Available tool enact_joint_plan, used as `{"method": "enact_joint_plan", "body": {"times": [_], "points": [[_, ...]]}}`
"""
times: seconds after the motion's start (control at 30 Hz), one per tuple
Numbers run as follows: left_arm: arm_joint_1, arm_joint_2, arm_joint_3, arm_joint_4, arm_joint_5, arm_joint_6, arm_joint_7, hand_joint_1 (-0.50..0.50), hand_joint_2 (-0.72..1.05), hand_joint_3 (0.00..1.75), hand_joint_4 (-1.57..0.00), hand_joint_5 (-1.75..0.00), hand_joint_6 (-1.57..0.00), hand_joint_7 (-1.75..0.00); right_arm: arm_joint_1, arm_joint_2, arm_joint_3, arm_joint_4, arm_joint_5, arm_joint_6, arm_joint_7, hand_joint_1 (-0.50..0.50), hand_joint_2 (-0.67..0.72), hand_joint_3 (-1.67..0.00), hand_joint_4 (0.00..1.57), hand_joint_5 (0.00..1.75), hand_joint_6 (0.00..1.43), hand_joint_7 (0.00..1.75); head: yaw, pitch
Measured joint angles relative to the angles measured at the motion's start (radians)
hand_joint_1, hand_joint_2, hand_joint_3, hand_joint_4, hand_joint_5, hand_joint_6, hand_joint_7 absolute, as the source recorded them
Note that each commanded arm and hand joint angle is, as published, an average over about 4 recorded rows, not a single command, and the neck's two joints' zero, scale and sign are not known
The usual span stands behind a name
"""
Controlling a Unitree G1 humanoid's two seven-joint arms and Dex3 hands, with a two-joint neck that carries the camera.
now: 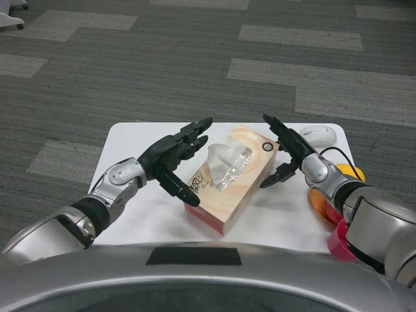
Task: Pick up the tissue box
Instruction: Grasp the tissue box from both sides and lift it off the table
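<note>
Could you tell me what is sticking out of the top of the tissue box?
A crumpled white tissue rises from the slot in the top of the tissue box, with clear plastic film around the opening. The tissues deeper inside are hidden by the box.

Grey striped carpet [195, 58] under white table [130, 140]

Left robot hand [170, 154] and right robot hand [286, 151] both spread, empty.
</note>
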Motion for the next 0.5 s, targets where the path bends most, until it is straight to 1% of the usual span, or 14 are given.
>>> {"method": "enact_joint_plan", "body": {"times": [0.17, 0.23, 0.3, 0.37, 0.43, 0.5], "points": [[0.033, 0.032, 0.017, -0.036, -0.002, 0.003, -0.032, 0.50, 0.25, 0.09, 0.00, 0.00, 0.00, 0.00, 0.000, 0.000, -0.001, 0.003, 0.000, -0.001, 0.000, -0.46, -0.16, -0.16, 0.69, 0.39, 0.00, 0.07, 0.004, 0.000], [0.044, 0.049, 0.019, -0.049, -0.003, 0.004, -0.043, 0.50, 0.25, 0.09, 0.00, 0.00, 0.00, 0.00, 0.000, 0.000, -0.001, 0.004, 0.000, -0.001, 0.000, -0.46, -0.16, -0.16, 0.69, 0.34, 0.00, 0.07, 0.004, -0.001], [0.052, 0.066, 0.019, -0.060, -0.003, 0.006, -0.053, 0.50, 0.21, 0.09, 0.00, 0.00, 0.00, 0.00, 0.000, 0.000, -0.001, 0.004, 0.000, -0.001, 0.000, -0.46, -0.16, -0.16, 0.69, 0.34, 0.00, 0.07, 0.004, -0.001], [0.057, 0.081, 0.018, -0.064, -0.003, 0.008, -0.060, 0.50, 0.16, 0.09, 0.00, 0.00, 0.00, 0.00, 0.000, 0.000, -0.001, 0.005, 0.000, -0.001, 0.000, -0.46, -0.18, -0.16, 0.69, 0.39, 0.00, 0.07, 0.004, -0.001], [0.059, 0.091, 0.017, -0.064, 0.000, 0.012, -0.061, 0.50, 0.16, 0.09, 0.00, 0.00, 0.00, 0.00, 0.000, 0.000, -0.002, 0.005, 0.000, -0.001, 0.000, -0.46, -0.18, -0.16, 0.69, 0.39, 0.00, 0.07, 0.004, -0.002], [0.058, 0.090, 0.016, -0.052, 0.014, 0.014, -0.062, 0.50, 0.16, 0.09, 0.00, 0.00, 0.00, 0.00, 0.000, 0.000, -0.002, 0.005, 0.000, -0.001, 0.000, -0.46, -0.16, -0.16, 0.69, 0.39, 0.00, 0.07, 0.004, -0.004]]}}
